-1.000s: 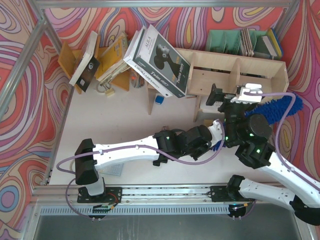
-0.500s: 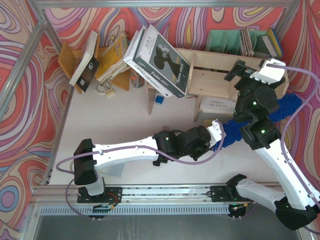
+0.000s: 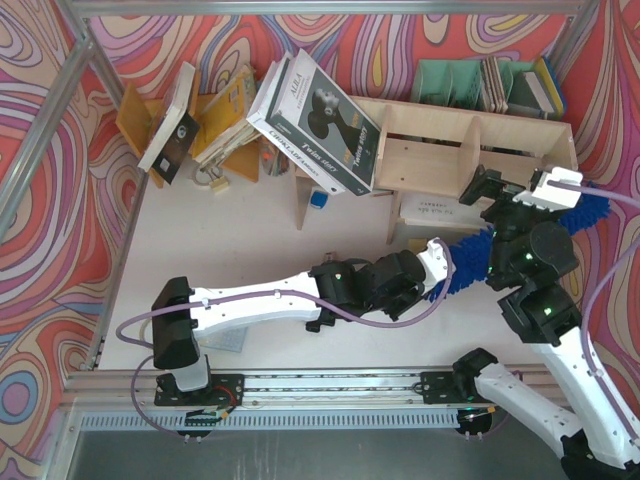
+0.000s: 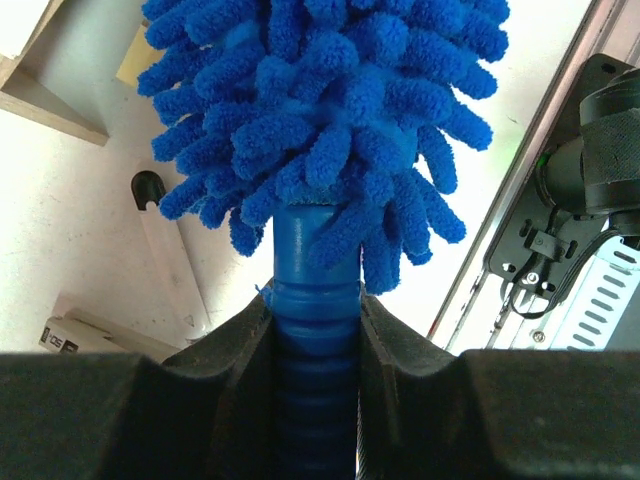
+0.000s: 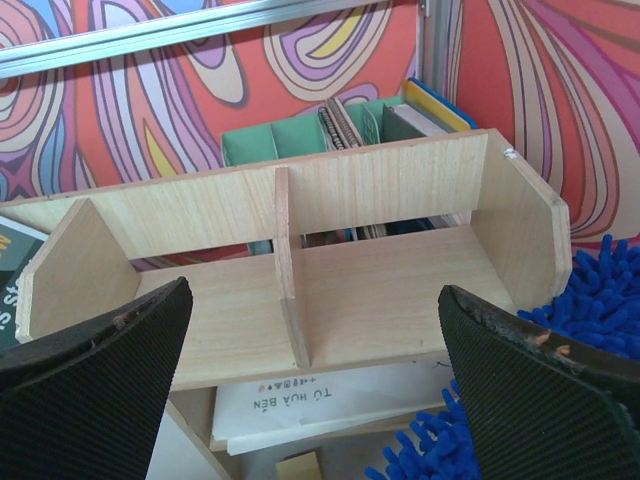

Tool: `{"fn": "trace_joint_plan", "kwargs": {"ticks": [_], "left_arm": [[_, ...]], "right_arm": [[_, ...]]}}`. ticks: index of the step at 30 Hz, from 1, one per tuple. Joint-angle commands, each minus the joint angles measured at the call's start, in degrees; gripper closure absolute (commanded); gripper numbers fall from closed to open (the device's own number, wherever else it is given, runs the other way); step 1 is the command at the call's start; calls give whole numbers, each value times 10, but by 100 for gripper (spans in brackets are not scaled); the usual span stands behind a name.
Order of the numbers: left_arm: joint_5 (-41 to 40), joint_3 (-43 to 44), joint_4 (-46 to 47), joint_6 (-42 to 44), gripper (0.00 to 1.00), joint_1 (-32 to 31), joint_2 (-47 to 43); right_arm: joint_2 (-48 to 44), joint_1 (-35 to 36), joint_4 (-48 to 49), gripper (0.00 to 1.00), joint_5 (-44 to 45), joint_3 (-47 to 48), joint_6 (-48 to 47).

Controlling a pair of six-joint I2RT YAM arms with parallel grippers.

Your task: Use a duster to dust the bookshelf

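Moved: right pincer (image 3: 520, 188) back from the bookshelf (image 3: 430, 150) top, released, jaws wide.
Hidden: middle of the duster (image 3: 468, 262), under the right arm.
Axis: handle clenched in left pincer (image 4: 315, 320); fluff slants far-right, before the bookshelf's right end.

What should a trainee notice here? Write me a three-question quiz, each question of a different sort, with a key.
1. True or false: the left jaws are shut on the handle of the duster.
2. The right jaws are: A) shut on the duster; B) open, empty, facing the bookshelf; C) holding a book.
3. Fill in: in the top view, the duster's fluffy tip lies by the bookshelf's ____ end.
Key: 1 true; 2 B; 3 right.
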Motion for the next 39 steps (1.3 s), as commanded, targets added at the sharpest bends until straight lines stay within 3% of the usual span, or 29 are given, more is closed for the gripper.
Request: {"fn": "trace_joint_plan", "kwargs": {"ticks": [1,10,21,32,39], "left_arm": [[-15,-16,29,-24,100,4,0],[-13,-57,30,-38,100,4,-28],[-24,3,48,-13,100,4,-18],[-4,-121,59,-47,100,3,-43],[6,-152,51,-48,100,3,-49]], "right_arm": [[-26,-3,23,1,-6,-15,-29],[-61,-3,74,1,11,-61,-43],[-82,-3,119,1,30,-100,-45],[-95,-3,129,1,35,-114,-38],[-91,-3,128,1,37,-115,-35]]}}
